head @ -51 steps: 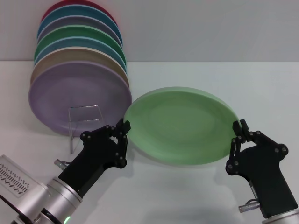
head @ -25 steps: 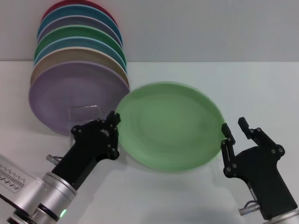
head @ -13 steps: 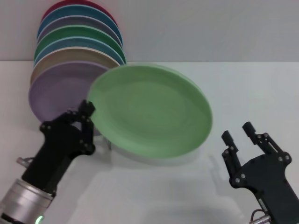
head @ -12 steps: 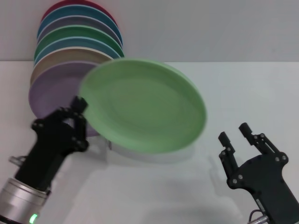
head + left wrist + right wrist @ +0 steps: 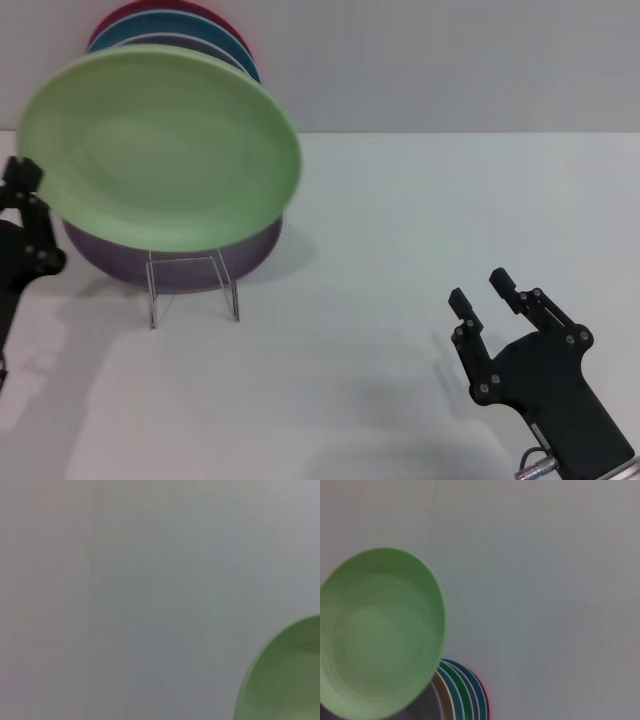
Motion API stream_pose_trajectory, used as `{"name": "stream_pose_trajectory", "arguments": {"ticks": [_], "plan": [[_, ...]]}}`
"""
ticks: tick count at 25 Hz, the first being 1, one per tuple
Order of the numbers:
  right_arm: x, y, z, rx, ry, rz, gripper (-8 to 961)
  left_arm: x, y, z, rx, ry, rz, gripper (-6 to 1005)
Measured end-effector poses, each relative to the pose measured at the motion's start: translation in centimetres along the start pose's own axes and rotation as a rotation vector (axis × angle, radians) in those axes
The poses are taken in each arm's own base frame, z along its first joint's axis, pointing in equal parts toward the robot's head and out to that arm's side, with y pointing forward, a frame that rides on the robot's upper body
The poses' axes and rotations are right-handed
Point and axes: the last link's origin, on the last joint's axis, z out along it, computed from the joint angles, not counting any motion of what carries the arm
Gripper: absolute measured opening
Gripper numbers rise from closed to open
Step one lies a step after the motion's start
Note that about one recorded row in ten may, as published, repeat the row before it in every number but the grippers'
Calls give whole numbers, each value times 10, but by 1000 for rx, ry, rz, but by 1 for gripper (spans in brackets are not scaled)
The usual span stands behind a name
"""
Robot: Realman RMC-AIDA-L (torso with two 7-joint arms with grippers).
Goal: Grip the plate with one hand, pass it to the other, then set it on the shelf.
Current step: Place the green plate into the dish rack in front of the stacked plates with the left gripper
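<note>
The left gripper (image 5: 28, 215) holds the round pale-green plastic plate (image 5: 160, 150) by its rim above the small metal wire shelf (image 5: 190, 285). The right gripper (image 5: 485, 295), well apart from the shelf, stands wide and holds nothing. The placing step seems to be in hand; next, the plate must be lowered into the shelf.

The white table (image 5: 400, 250) carries a metal wire rack (image 5: 190, 285) on thin legs near its back left, with a row of coloured plates (image 5: 170, 262) propped in it.

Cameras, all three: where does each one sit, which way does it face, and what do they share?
Head view: high, facing forward and down; shows the left gripper on the plate above the shelf, and the open right gripper.
Left wrist view: the plate's edge; no fingers.
Right wrist view: faces the plate; no fingers.
Shared: the plate.
</note>
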Motion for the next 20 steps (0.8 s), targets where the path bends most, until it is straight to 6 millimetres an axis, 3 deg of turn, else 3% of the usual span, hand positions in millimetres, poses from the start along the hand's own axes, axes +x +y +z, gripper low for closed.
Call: {"name": "stream_pose_trajectory", "arguments": {"ticks": [6, 20], "plan": [[1, 0, 1, -4, 9, -2, 404, 3, -14, -5, 31, 18, 49, 28], [1, -3, -1, 13, 8, -9, 404, -6, -21, -3, 7, -33, 139, 28]]}}
